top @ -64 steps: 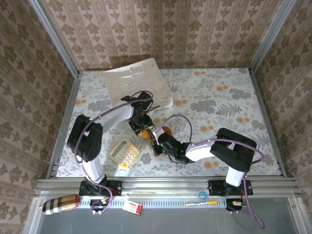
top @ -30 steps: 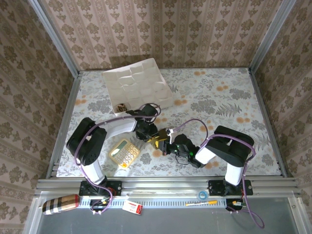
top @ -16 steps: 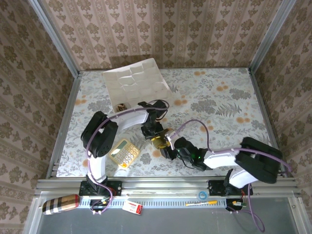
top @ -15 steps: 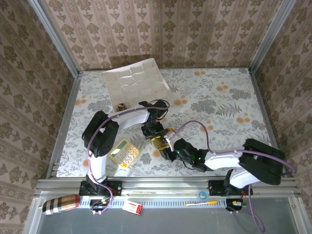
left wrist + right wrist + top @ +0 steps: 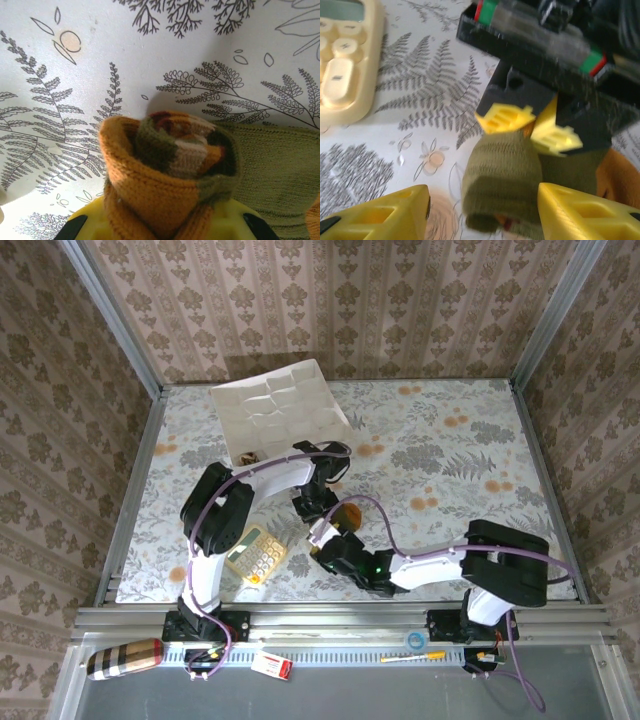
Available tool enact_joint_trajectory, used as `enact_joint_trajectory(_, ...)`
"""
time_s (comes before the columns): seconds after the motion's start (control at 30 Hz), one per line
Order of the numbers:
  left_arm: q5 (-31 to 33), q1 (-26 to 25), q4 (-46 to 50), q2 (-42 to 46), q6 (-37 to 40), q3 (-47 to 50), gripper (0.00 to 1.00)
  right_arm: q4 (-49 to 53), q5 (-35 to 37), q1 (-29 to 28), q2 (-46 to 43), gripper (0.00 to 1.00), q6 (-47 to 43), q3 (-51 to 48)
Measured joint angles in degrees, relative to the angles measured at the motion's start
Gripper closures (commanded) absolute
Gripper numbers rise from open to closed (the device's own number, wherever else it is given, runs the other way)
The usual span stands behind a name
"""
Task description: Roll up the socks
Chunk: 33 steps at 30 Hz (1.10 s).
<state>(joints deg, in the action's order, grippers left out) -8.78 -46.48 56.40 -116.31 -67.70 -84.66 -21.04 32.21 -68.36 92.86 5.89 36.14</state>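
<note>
The olive-and-orange sock (image 5: 170, 160) is wound into a roll with its orange cuff outermost. More olive fabric (image 5: 280, 170) lies flat to the roll's right. My left gripper (image 5: 165, 222) is shut on the roll's near end, yellow fingers on either side. In the top view the roll (image 5: 348, 514) sits mid-table at the left gripper (image 5: 328, 508). My right gripper (image 5: 482, 200) is open, its fingers (image 5: 375, 212) wide on both sides of the roll's olive end (image 5: 502, 180) without touching it. A small brown-and-tan bundle (image 5: 248, 457), seemingly the other sock, lies in the tray.
A yellow calculator (image 5: 254, 552) lies just left of both grippers, also at the top left of the right wrist view (image 5: 342, 60). A white moulded tray (image 5: 280, 405) stands at the back left. The right half of the table (image 5: 480, 450) is bare floral cloth.
My right gripper has opened and let go of the sock roll, shifting slightly left. My left gripper has closed on the roll and holds it.
</note>
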Motion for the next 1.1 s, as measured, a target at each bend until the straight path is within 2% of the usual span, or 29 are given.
enact_joint_trajectory(0.1, -0.11, 0.00, -0.11, 0.07, 0.02, 0.15, 1.00, 1.20, 1.95, 1.03, 3.78, 0.49, -0.04, 3.23)
enact_joint_trajectory(0.23, -0.26, 0.02, -0.94, 0.74, 0.46, 0.96, 1.00, 3.87, 2.27, 2.69, 7.13, 0.85, 1.25, 5.86)
enact_joint_trajectory(0.27, -0.20, 0.04, -1.22, 0.96, 0.68, 1.20, 0.98, 5.07, 2.29, 2.69, 7.17, 0.90, 2.14, 6.54)
enact_joint_trajectory(0.33, 0.00, 0.20, -1.97, 1.53, 1.09, 1.84, 0.88, 7.08, 2.01, 2.71, 7.15, 0.99, 3.63, 7.58)
enact_joint_trajectory(0.43, -0.35, 0.68, -3.76, 2.67, 1.42, 3.43, 0.62, 8.20, 0.74, 3.06, 6.86, 1.00, 5.90, 7.82)
enact_joint_trajectory(0.47, -0.68, 0.87, -4.44, 2.99, 1.44, 4.04, 0.56, 7.93, -0.17, 3.26, 6.58, 1.00, 6.64, 7.34)
enact_joint_trajectory(0.6, -1.84, 2.01, -6.75, 5.75, 1.66, 7.15, 0.45, 3.02, -5.44, 5.25, 3.96, 1.00, 11.26, 2.54)
enact_joint_trajectory(0.87, -2.56, 4.96, -17.27, 18.18, 1.73, 16.35, 0.44, -13.70, -17.86, 10.69, 2.12, 1.00, 20.06, -7.50)
enact_joint_trajectory(1.1, -3.69, 4.59, -24.50, 21.03, 2.14, 24.74, 0.47, -22.99, -24.13, 13.84, 3.17, 1.00, 25.33, -11.89)
